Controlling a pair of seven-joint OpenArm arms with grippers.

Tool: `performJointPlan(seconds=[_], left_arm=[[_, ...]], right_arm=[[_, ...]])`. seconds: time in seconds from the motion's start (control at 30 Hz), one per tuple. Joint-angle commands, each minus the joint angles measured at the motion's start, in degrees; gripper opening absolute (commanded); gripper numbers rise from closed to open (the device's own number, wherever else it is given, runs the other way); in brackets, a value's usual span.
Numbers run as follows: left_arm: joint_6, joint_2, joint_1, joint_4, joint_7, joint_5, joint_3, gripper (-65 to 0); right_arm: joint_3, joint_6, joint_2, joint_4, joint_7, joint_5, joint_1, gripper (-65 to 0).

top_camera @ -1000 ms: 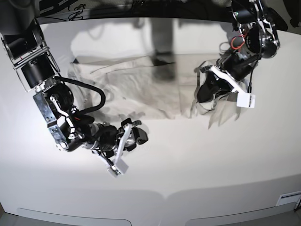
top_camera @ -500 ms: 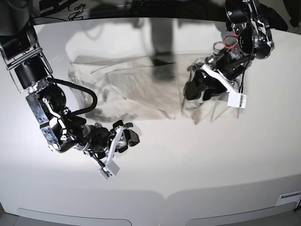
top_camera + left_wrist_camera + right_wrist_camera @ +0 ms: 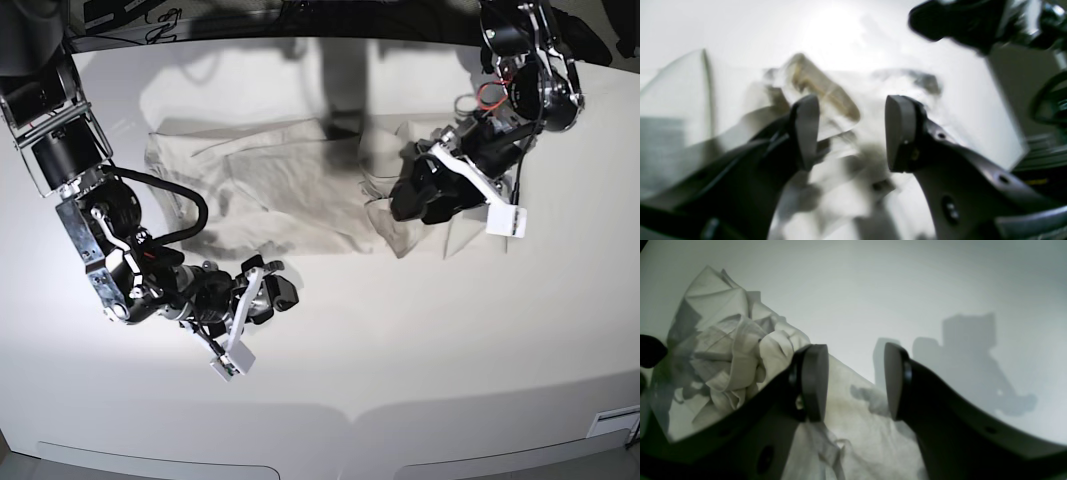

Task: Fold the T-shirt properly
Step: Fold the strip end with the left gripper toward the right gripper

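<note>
Fingers [image 3: 806, 130] of our left gripper [image 3: 412, 196] stand wide apart with nothing pinched between them, though that wrist view is blurred and cloth shows behind the gap. Our right gripper [image 3: 268, 290] is also spread and empty.

We see the T-shirt [image 3: 290, 190] lying across the far half of the table [image 3: 420, 360], long axis running side to side, its end under the left gripper bunched and rumpled. That arm sits right over the crumpled end; the right gripper hangs near the shirt's front edge, just off the cloth. We judge the left arm nearer for the next grab. No containers are in view.
</note>
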Motion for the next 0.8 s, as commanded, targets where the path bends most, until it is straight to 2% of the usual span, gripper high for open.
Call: performJointPlan(seconds=[0.0,0.1,0.2,0.3,0.4,0.47,0.57,0.77], left_arm=[[-0.4,-0.3,-0.6,1.1,-0.9,0.5,0.0,-33.9],[-0.3,-2.4,-0.5,1.1,-0.5,6.8,0.0,-33.9],[-0.3,-4.3,-0.3,1.1,-0.5,8.6,0.0,-33.9],[-0.4,-4.5,0.4,1.0,-1.7,9.6,0.0,-33.9],[-0.2,-4.5,1.5,1.0,-6.0,16.3,0.0,-33.9],[0.8,-4.5,2.3,1.0,-6.4,19.1,0.0,-33.9],[0.9,-4.5,4.0,0.9,-7.5,18.1,0.0,-33.9],[0.9,-4.3,5.2,-3.6,-14.2,16.9,0.1,-33.9]], right_arm=[[0.6,0.4,0.4,0.9,1.0,1.6,1.9,-37.4],[0.6,0.4,0.4,0.9,0.3,1.5,2.7,-37.4],[0.6,0.4,0.4,0.9,-0.2,1.5,3.8,-37.4],[0.6,0.4,0.4,0.9,-0.3,1.6,4.5,-37.4],[0.6,0.4,0.4,0.9,-0.3,1.5,4.6,-37.4],[0.6,0.4,0.4,0.9,-0.6,1.5,4.6,-37.4],[0.6,0.4,0.4,0.9,-0.5,1.5,4.6,-37.4],[0.6,0.4,0.4,0.9,-0.7,1.5,4.6,-37.4]])
